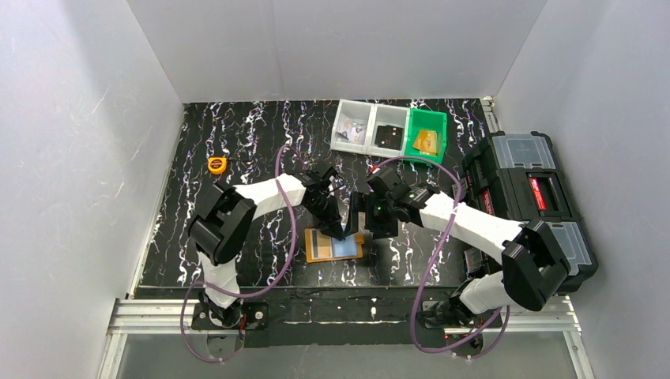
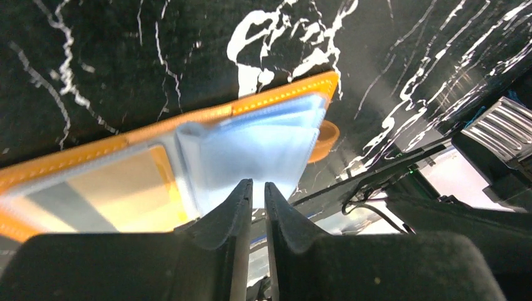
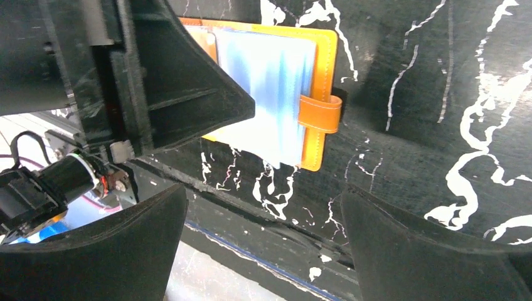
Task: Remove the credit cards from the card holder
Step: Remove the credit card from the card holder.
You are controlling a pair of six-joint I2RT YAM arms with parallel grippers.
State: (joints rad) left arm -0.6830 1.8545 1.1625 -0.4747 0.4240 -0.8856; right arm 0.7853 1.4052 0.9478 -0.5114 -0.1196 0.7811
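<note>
L gripper, nearly closed and empty, just above pale-blue sleeve of open card holder (image 3: pixel 325 56), near-centre on table (image 1: pixel 237 158); R gripper (image 3: pixel 263 188), jaws wide, hovers just right. Best bet: L steadies holder while R reaches for cards.

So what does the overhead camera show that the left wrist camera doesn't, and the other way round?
Only the overhead view shows both whole arms, the yellow tape measure, the row of small bins and the black toolbox. Only the left wrist view shows the left gripper nearly closed, empty above the pale blue sleeve, and the stitching on the card holder. Both show that orange holder lying open on the black marbled table.
</note>
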